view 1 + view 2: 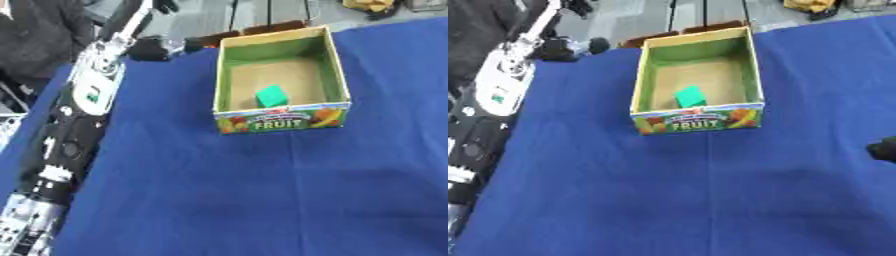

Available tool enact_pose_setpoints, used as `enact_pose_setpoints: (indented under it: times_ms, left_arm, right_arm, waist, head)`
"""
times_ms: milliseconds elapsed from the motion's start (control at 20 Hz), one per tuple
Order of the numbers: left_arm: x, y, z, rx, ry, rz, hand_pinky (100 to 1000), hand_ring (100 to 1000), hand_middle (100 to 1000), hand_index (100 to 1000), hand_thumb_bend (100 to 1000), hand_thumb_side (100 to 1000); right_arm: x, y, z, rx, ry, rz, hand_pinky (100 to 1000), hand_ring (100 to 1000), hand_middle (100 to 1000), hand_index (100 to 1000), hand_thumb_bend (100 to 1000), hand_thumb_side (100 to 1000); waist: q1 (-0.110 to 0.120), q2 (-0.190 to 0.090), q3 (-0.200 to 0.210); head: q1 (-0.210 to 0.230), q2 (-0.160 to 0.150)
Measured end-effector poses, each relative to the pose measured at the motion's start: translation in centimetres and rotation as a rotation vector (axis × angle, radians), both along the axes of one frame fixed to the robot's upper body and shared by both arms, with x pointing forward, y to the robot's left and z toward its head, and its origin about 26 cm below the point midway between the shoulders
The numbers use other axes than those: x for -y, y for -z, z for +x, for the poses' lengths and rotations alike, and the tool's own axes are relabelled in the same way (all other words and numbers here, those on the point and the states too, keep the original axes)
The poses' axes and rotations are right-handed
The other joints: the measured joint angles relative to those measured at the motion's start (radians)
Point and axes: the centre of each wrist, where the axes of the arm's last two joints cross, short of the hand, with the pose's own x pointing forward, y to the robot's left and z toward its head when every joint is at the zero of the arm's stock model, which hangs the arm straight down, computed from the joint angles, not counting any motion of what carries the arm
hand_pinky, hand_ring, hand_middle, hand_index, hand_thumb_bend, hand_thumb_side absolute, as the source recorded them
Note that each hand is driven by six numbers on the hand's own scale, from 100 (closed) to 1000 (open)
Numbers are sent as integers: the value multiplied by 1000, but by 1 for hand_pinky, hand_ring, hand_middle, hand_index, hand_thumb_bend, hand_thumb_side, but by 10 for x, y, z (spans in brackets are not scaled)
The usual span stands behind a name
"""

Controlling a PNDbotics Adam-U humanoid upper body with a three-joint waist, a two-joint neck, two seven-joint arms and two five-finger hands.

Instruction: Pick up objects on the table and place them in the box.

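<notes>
Box (282, 118) with the fruit print stands open on the blue table (262, 200) with one green block (271, 95) already inside, no other loose objects show on the cloth, and the left hand (150, 49), reaching toward the far edge, is too dark to read.

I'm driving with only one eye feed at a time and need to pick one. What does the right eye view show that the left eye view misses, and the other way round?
Only the right eye view shows a dark shape at its right edge, probably part of the right hand; its fingers cannot be made out. Only the left eye view shows more of the left arm towards the lower corner. Both show the fruit box on the blue cloth, a green block inside it, and the left hand reaching past the table's far left edge.
</notes>
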Motion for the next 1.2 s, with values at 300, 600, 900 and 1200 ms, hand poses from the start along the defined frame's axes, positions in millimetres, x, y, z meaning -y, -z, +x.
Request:
enact_pose_setpoints:
  times_ms: [300,600,900,1200]
  left_arm:
    - [18,40,-24,-26,4,-206,660,665,703,899,745,815]
    - [37,69,-55,-57,0,-397,646,645,683,894,717,842]
    - [46,89,-88,-96,18,-525,630,626,661,884,718,856]
    - [48,93,-108,-117,59,-621,623,614,648,879,716,861]
  right_arm:
    - [1,-4,1,13,9,5,765,714,577,671,100,982]
    - [0,-4,2,12,3,3,765,715,577,671,100,982]
    - [-2,-5,2,11,-4,1,765,715,577,671,100,978]
    - [-5,-3,2,5,-14,8,765,716,577,671,100,981]
  waist:
    - [-2,13,34]
    - [-7,13,23]
    - [-15,12,12]
    - [-21,6,12]
  head:
    - [-10,3]
    - [-20,11]
    - [-26,18]
    - [-26,26]
